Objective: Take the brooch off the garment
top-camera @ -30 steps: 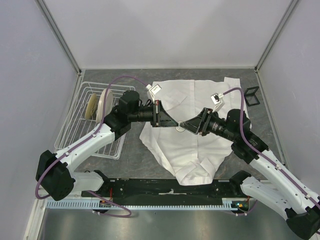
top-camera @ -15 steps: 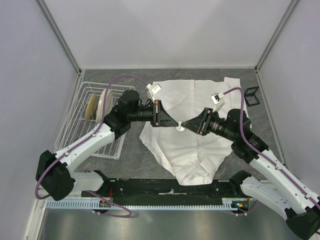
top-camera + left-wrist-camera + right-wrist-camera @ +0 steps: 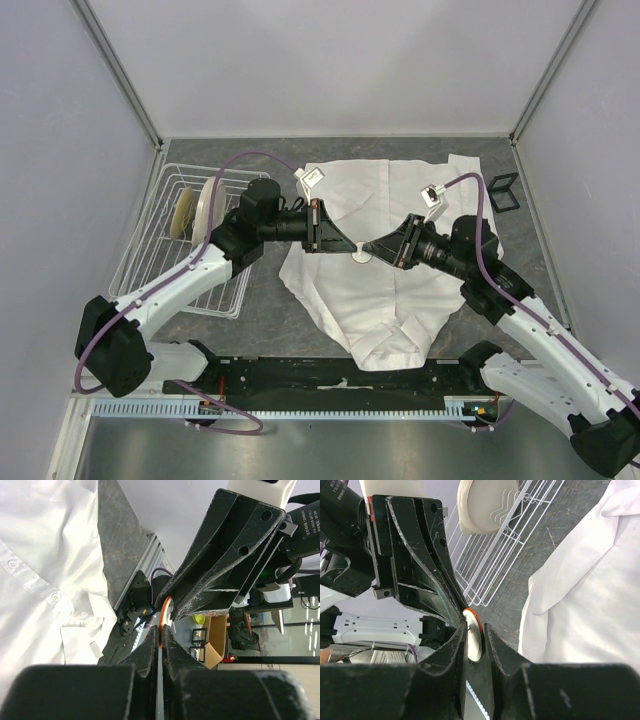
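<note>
Handover, by the look of it, above the garment (image 3: 385, 295): the brooch (image 3: 474, 639) is held edge-on between the two grippers, over the front of the white cloth and, as far as can be seen, free of it. The left gripper (image 3: 350, 250) is pressed together on the disc's orange rim, which leaves both faces bare for the other arm. The right gripper (image 3: 372, 250) is set astride those faces from the opposite side, fingers close against them. Whether they are clamped cannot be told. The arms are judged to be brought nose to nose so that the tiny disc is never left unsupported. The garment lies slack on the table beneath. The wire rack (image 3: 150, 270) with its plates (image 3: 208, 203) stands well apart at the left
</note>
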{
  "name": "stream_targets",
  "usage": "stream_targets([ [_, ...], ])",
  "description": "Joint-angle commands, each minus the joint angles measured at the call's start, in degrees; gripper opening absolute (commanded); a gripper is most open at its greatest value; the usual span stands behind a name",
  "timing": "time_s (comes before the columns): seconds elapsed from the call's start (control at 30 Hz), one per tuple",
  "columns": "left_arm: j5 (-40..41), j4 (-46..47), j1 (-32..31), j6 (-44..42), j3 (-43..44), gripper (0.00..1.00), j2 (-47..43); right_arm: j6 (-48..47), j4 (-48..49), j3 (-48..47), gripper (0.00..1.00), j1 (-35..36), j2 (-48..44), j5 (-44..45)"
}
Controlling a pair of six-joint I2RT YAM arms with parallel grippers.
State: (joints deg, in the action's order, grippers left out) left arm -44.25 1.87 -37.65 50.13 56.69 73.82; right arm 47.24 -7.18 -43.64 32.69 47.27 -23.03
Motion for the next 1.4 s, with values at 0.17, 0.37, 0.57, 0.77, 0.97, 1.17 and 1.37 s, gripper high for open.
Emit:
stream_targets([
  [0.17, -4.53, 8.50, -0.67, 9.10, 1.41, 0.02, 0.45, -0.75, 4.28, 1.01, 0.24, 0.45, 0.81, -1.49],
  [0.37, -4.18, 9.74, -0.67, 11.57, 1.41, 0.02, 0.18, -1.54, 3.93, 1.36, 0.22, 0.45, 0.37, -1.15],
  [0.57, -3.48, 9.82, -0.67, 12.80, 1.59, 0.02, -0.08, -2.33, 3.31, 1.97, 0.21, 0.45, 0.20, 0.08],
  [0.77, -3.30, 9.73, -0.67, 14.03, 2.02, 0.02, -0.08, -3.30, 2.61, 2.15, 0.19, 0.54, 0.37, 1.32],
  [0.97, -1.90, 9.47, -0.76, 15.61, 1.94, 0.02, -0.08, -4.09, 1.56, 1.80, 0.18, 1.67, 0.46, 4.21],
  [1.17, -0.05, 9.38, -0.76, 17.37, 1.85, 0.02, -0.26, -4.62, 0.33, 1.10, 0.19, 4.31, 1.34, 8.17],
  [1.37, 1.62, 8.77, -0.76, 18.60, 1.50, 0.02, -0.87, -5.14, -0.90, 0.48, 0.20, 6.68, 1.52, 13.00],
])
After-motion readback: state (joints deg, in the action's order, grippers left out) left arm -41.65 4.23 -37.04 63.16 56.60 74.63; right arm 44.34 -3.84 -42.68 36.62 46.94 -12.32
